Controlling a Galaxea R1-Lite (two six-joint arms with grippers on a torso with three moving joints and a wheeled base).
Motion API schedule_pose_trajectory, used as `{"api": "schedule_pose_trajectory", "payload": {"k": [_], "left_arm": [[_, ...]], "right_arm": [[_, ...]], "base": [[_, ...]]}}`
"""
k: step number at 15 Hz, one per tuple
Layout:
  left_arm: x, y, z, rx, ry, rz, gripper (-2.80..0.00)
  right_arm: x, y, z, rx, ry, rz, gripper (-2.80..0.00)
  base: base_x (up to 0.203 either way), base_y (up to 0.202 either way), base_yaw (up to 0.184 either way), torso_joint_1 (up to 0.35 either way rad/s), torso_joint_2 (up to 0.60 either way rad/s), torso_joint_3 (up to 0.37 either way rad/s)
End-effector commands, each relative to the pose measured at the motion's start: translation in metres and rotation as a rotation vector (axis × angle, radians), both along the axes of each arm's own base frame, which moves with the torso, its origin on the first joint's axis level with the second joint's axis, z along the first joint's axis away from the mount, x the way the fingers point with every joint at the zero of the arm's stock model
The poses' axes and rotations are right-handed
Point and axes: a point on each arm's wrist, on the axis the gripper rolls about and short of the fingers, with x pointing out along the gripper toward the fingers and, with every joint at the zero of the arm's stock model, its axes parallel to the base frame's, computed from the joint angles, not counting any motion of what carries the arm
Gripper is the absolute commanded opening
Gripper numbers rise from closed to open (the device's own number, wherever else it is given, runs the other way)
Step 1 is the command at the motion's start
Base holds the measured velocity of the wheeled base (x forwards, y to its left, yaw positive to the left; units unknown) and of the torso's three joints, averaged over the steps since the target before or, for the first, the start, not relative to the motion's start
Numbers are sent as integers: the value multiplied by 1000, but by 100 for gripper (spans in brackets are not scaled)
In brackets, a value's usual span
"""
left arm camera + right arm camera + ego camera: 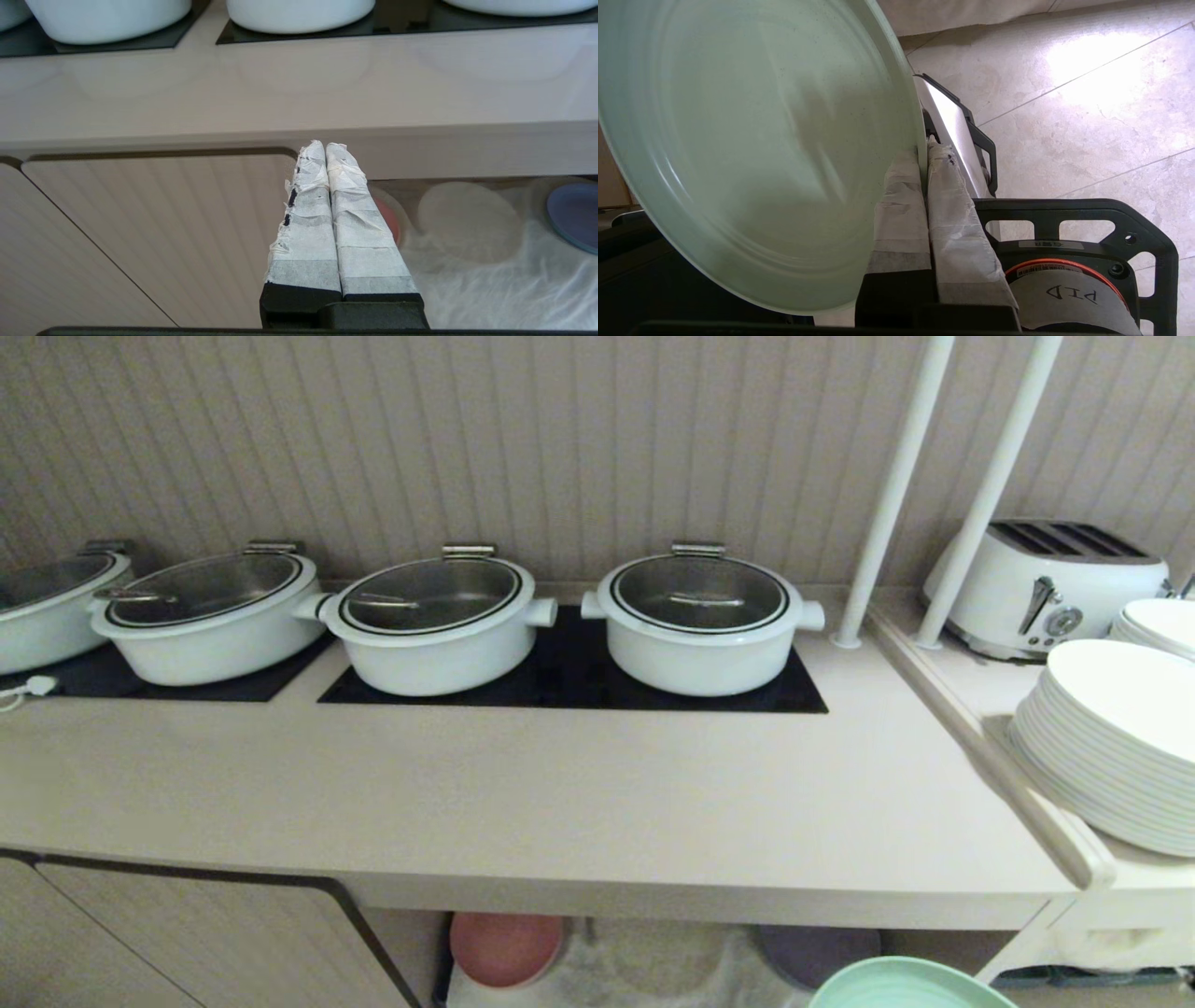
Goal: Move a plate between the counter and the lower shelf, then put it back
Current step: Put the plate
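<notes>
Gripping the plate (752, 154) by its rim, right jaws; left jaws closed, empty.

bare counter (560, 803) front, pots (700, 621) behind, stacked white plates (1111, 747) rightward

Mint-green plate (752, 154) held by rim, below counter (523, 803) edge.

- The plate (904, 987) is cut off by the head view's bottom edge.
- The counter (523, 803) hides most of the pink plate (504, 947) and purple plate (814, 952).
- Leftmost pot (42, 607) cut at left edge.
</notes>
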Motion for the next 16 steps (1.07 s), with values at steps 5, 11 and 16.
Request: {"api": "schedule_pose_trajectory", "payload": {"k": [5, 11, 16], "left_arm": [[0, 0, 0, 1, -1, 0, -280], [0, 0, 0, 1, -1, 0, -280], [0, 0, 0, 1, -1, 0, -280]], "right_arm": [[0, 0, 0, 1, 2, 0, -280], [1, 1, 2, 4, -5, -1, -280], [1, 1, 4, 3, -17, 5, -280]], "base": [[0, 0, 0, 158, -319, -160], [0, 0, 0, 34, -68, -34], [0, 0, 0, 0, 0, 0]]}}
